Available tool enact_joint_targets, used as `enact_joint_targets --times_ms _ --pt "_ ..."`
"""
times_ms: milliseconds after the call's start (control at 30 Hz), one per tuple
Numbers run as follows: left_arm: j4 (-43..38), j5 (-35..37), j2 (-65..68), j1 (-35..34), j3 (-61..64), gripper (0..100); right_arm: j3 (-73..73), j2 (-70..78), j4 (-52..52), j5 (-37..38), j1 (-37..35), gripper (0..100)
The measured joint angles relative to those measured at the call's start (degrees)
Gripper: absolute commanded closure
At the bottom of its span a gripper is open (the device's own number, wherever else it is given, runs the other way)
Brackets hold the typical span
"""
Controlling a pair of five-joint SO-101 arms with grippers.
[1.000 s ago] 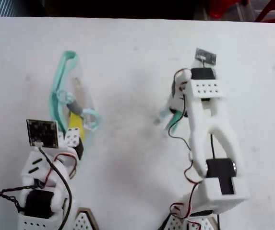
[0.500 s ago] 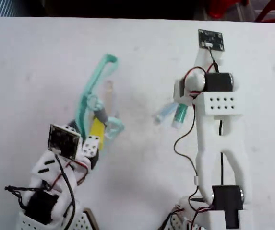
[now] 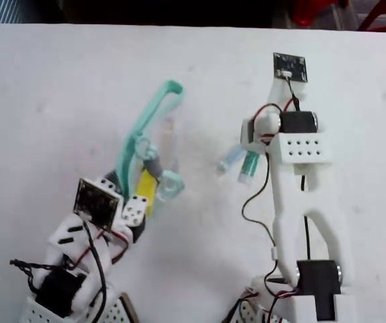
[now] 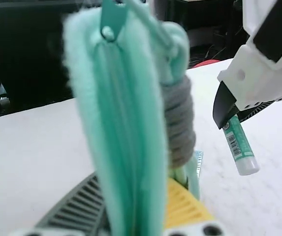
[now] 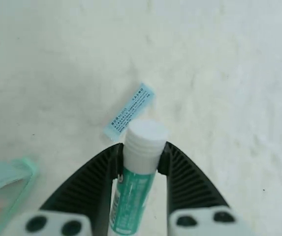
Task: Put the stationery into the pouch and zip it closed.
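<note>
Your left claw (image 3: 147,183) is shut on the near end of the pouch (image 3: 142,124). From above you see its yellow finger (image 3: 145,192) pressed along the pouch; the other, dark grey finger shows on the pouch's left side. The pouch stretches away from the claw toward the middle of the surface (image 3: 58,81), and you cannot tell whether its far end rests there or hangs just above.

In the left wrist view the pouch (image 4: 126,128) stands edge-on right at the lens, blurred, with the zip pull (image 4: 112,17) cut off by the picture's edge. You cannot tell from here whether the zip is open or shut. A grey ribbed thing (image 4: 180,123) lies against the pouch's side; whether it is inside the clear wall or only beside it is hard to make out. From above it (image 3: 153,165) shows near the yellow finger.

Your right claw (image 5: 141,147) grips a glue stick (image 5: 131,196) between its black fingers, white cap forward, the stick's back end cut off by the frame. From above, the stick (image 3: 250,167) pokes out under the arm, well apart from the pouch. A small blue piece (image 5: 129,112) lies on the surface just beyond the cap; what it is you cannot make out.
</note>
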Motion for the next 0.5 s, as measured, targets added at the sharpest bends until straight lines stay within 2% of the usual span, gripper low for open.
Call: enact_joint_targets --times_ms 167,500 --pt "0.0 0.0 0.0 0.0 2.02 98 0.09 0.0 0.0 0.0 -2.2 98.1" --pt "0.0 0.0 0.0 0.0 2.02 98 0.09 0.0 0.7 0.0 -2.2 98.1"
